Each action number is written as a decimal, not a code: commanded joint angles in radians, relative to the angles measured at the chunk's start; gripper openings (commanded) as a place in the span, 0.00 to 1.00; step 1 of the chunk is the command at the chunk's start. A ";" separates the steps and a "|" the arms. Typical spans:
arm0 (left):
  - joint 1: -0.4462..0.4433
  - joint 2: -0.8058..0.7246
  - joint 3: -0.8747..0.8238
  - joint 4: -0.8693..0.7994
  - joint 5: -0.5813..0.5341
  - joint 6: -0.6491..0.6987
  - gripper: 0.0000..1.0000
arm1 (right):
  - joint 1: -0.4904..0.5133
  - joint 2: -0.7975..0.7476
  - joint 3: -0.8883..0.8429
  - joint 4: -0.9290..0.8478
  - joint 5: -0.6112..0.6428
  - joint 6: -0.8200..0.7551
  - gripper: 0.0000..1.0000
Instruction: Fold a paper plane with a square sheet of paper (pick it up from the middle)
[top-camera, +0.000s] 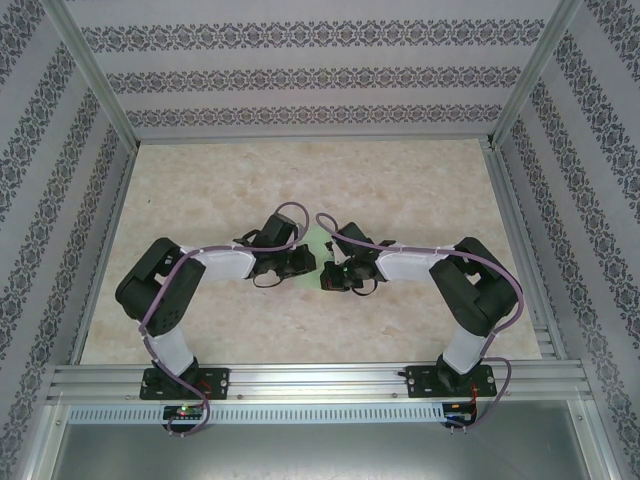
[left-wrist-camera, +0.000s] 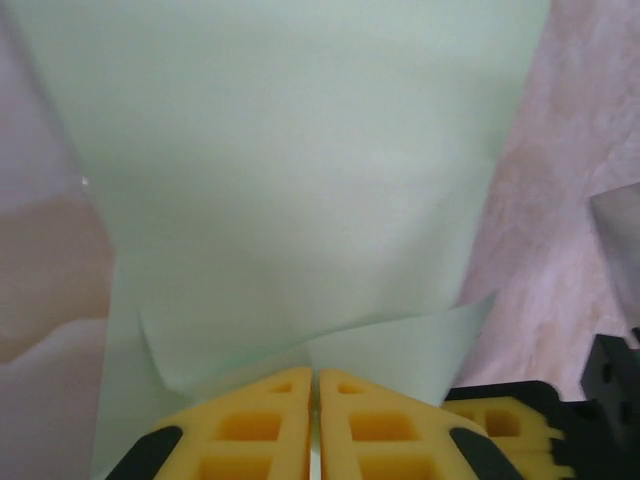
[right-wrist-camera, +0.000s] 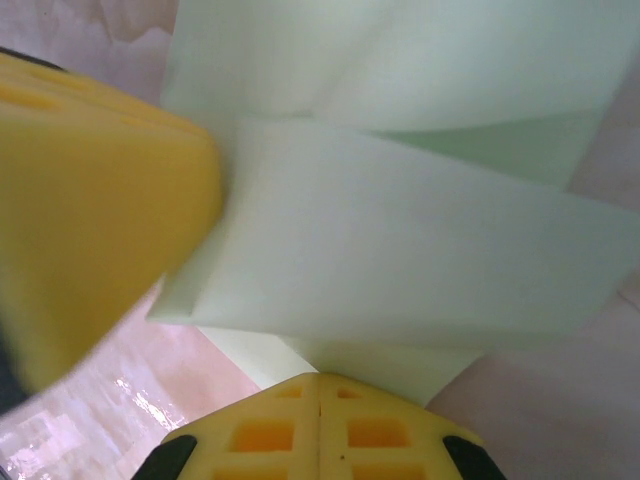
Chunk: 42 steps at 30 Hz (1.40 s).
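Note:
The pale green sheet of paper is held just above the middle of the table, folded into overlapping flaps. My left gripper comes in from the left and my right gripper from the right, tips almost meeting. In the left wrist view the yellow jaws are pressed nearly together with a thin edge of paper between them. In the right wrist view the jaws are shut on a lower fold of the paper. The left gripper's yellow finger covers the paper's left side.
The beige marbled table top lies open all round the two grippers. Aluminium frame rails run along the near edge, and patterned walls close in the back and both sides. Part of the right gripper shows at the lower right of the left wrist view.

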 joint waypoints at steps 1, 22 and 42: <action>-0.010 -0.070 0.034 -0.080 -0.130 0.060 0.16 | -0.010 0.042 -0.030 -0.020 0.036 0.007 0.00; -0.045 0.042 -0.034 0.147 0.108 -0.035 0.03 | -0.013 0.043 -0.039 -0.010 0.019 0.020 0.00; -0.015 0.108 0.043 -0.053 -0.070 0.032 0.03 | -0.025 0.037 -0.092 -0.076 0.018 -0.003 0.00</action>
